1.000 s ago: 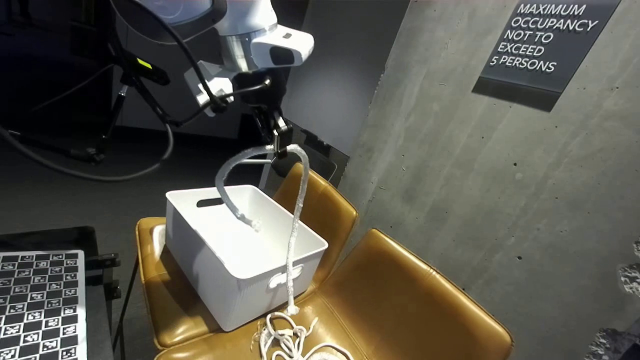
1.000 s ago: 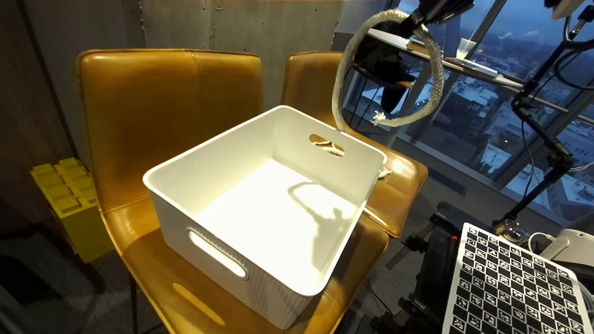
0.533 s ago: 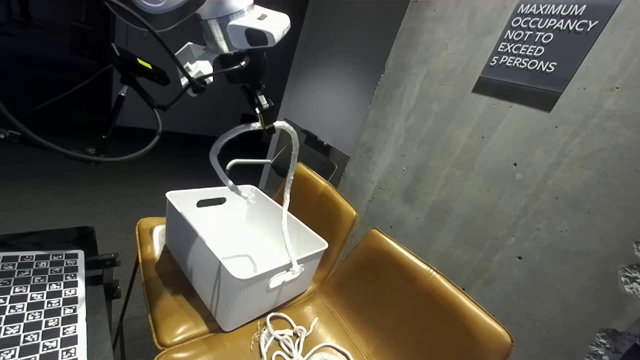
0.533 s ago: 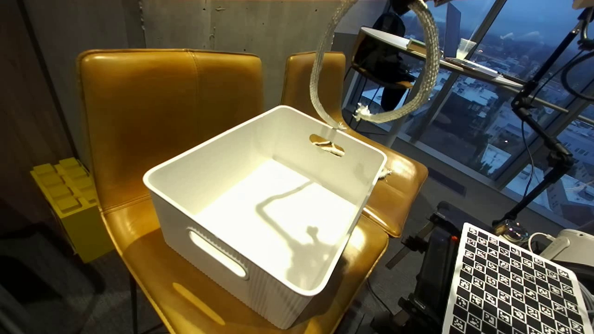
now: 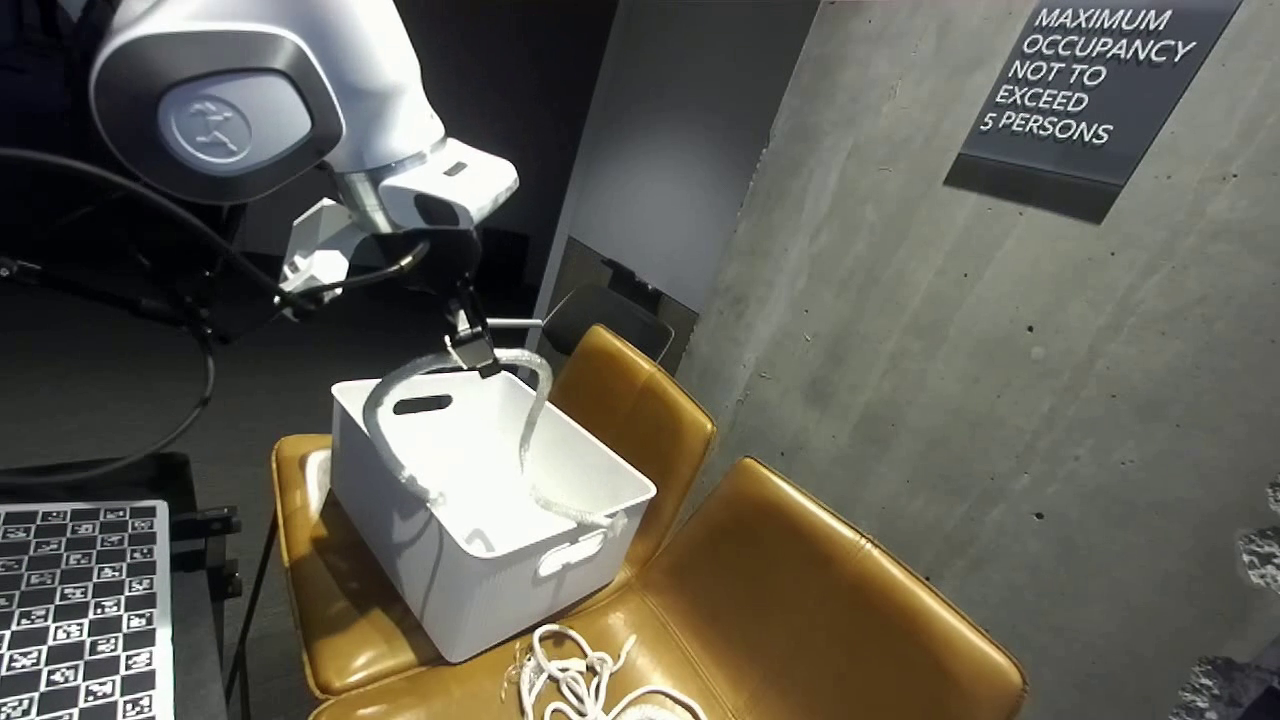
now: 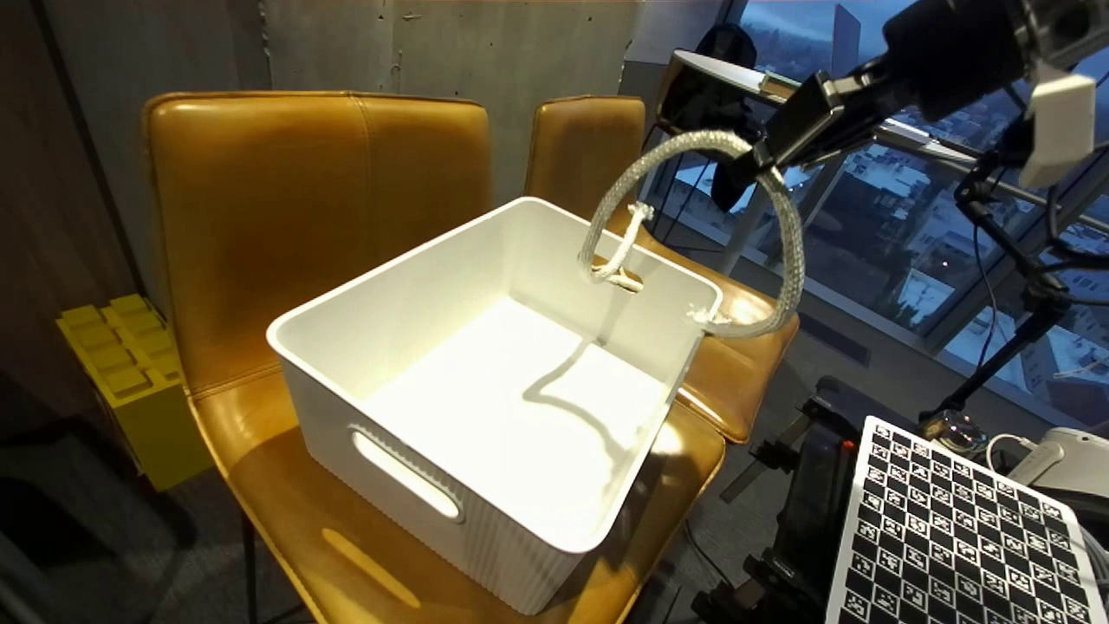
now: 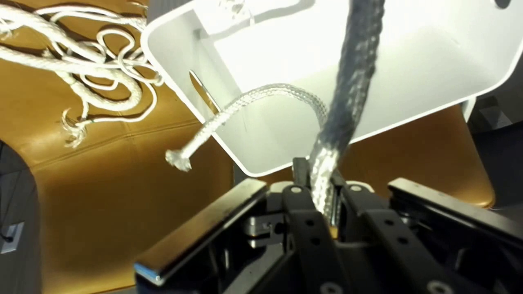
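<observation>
Rope point(image 6: 792, 247) of grey braid is clamped in the pincer point(image 7: 319, 174) near its middle, so it makes an arch, both halves hanging. It is over the white bin point(image 5: 510, 600); one end point(image 7: 179, 158) seems to reach past the bin's handle side, but if they touch, I cannot tell. Inside the bin falls shadow point(image 6: 561, 371); outside, white cords point(image 7: 98, 71) lie on a chair point(image 7: 122, 196)

In an exterior view I read "MAXIMUM OCCUPANCY NOT TO EXCEED 5 PERSONS" on a dark sign point(image 5: 1088, 98) on the concrete wall point(image 5: 900, 330); an emblem point(image 5: 212, 130) marks my arm point(image 5: 372, 95).
</observation>
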Tool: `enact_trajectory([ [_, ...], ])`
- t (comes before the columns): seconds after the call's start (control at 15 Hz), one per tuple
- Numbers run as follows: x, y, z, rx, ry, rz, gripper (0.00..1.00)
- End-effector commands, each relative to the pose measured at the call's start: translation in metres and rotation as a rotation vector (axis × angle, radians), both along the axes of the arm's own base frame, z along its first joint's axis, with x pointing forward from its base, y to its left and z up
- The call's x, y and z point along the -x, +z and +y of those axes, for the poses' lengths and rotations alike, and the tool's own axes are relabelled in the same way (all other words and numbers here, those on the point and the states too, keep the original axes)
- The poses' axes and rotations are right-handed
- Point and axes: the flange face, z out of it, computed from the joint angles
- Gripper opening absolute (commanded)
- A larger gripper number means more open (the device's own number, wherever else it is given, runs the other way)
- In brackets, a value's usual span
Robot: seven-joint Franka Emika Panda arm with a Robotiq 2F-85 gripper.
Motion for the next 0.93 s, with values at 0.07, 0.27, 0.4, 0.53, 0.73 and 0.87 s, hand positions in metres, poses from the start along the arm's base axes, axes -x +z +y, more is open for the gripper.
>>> enact_trajectory([
  [0.07, 0.007, -0.021, 0.002, -0.001, -0.036, 0.004, 0.03],
  [0.27, 0.004, -0.018, 0.014, -0.004, -0.048, 0.005, 0.03],
  [0.4, -0.001, -0.012, 0.024, -0.012, -0.057, -0.003, 0.03],
  [0.53, -0.008, -0.004, 0.031, -0.015, -0.065, -0.017, 0.03],
  [0.73, -0.023, 0.010, 0.038, -0.020, -0.078, -0.045, 0.03],
  [0.87, -0.032, 0.018, 0.040, -0.022, -0.090, -0.060, 0.03],
])
